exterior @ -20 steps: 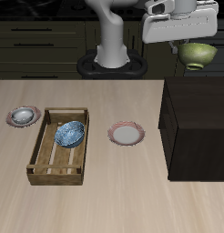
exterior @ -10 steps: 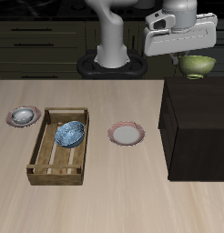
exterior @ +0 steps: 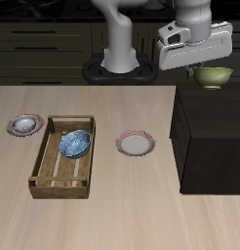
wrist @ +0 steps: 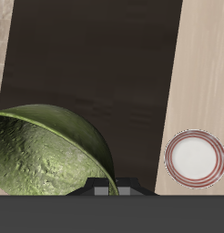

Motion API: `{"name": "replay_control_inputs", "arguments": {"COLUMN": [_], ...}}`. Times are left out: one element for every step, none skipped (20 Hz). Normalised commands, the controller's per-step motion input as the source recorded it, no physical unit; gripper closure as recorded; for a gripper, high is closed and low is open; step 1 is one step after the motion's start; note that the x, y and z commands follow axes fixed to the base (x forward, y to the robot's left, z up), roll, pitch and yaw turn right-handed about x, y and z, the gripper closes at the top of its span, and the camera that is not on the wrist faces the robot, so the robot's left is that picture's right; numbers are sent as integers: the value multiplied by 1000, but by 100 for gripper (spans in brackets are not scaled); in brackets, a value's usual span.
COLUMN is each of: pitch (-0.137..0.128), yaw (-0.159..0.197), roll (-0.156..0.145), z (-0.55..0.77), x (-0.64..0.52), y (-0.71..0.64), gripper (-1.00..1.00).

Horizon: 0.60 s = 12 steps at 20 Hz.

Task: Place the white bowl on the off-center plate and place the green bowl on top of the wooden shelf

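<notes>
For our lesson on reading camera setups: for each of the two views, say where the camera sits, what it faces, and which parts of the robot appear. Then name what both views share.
Exterior view: in front of and above the table, facing the robot's base; shows the arm and the gripper holding the green bowl on the wooden shelf.
Wrist view: on the gripper, looking down at the shelf top; the fingertips and a dark strip of the gripper body show.
Shared: the green bowl, the wooden shelf, and the empty red-rimmed plate.

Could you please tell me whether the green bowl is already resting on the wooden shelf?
Yes. The green bowl rests on the wooden shelf, with the gripper still at its rim.
</notes>
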Motion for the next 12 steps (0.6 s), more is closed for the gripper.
{"name": "replay_control_inputs", "arguments": {"pitch": [68, 1, -18, -9, -24, 1, -9, -19, -22, -43, -4, -39], "yaw": [44, -21, 10, -44, 3, -13, 13, -4, -1, 0, 4, 4], "roll": [204, -54, 14, 24, -7, 6, 10, -11, -12, -14, 5, -24], "z": [-114, 66, 60, 106, 76, 1, 58, 60, 113, 188, 65, 173], "x": [15, -3, -18, -26, 35, 125, -49, 108, 53, 14, -38, 60], "y": [144, -74, 8, 3, -27, 16, -5, -4, -22, -77, -41, -52], "gripper": [-100, -100, -100, -100, -100, -100, -100, -100, -100, -100, -100, -100]}}
